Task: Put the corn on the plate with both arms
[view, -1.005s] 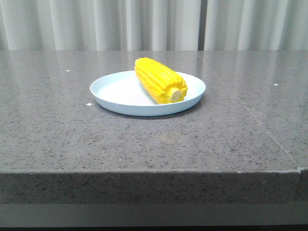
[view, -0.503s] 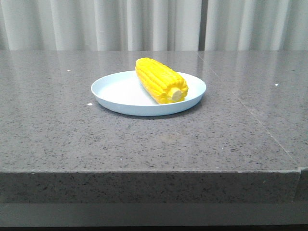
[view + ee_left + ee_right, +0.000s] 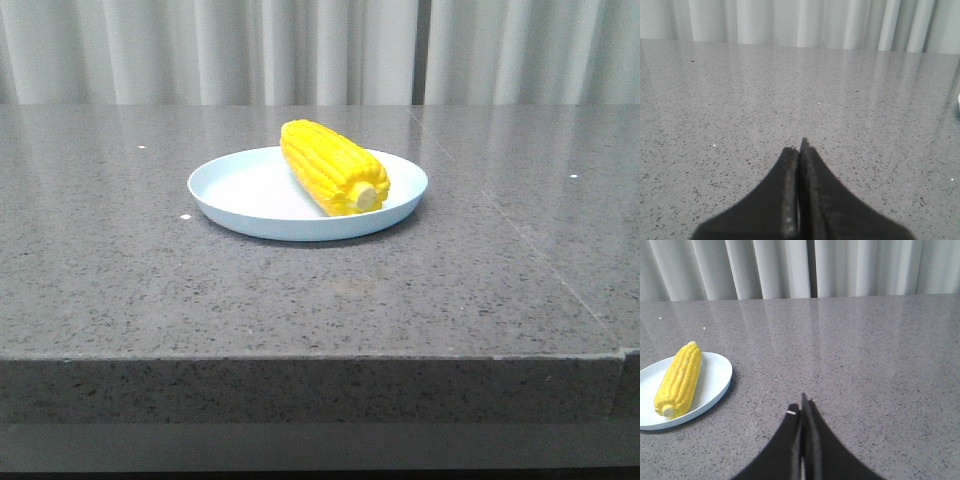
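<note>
The yellow corn (image 3: 333, 167) lies on the pale blue plate (image 3: 240, 190) in the middle of the grey table, its pale stub end towards the front right. The right wrist view shows the corn (image 3: 679, 379) on the plate (image 3: 715, 375) too. My right gripper (image 3: 801, 407) is shut and empty over bare table, apart from the plate. My left gripper (image 3: 798, 149) is shut and empty over bare table, with only a sliver of the plate's rim (image 3: 958, 103) in its view. Neither gripper shows in the front view.
The grey speckled stone table (image 3: 300, 300) has its front edge near the bottom of the front view. A seam (image 3: 520, 240) runs through its right part. White curtains (image 3: 320, 50) hang behind the table.
</note>
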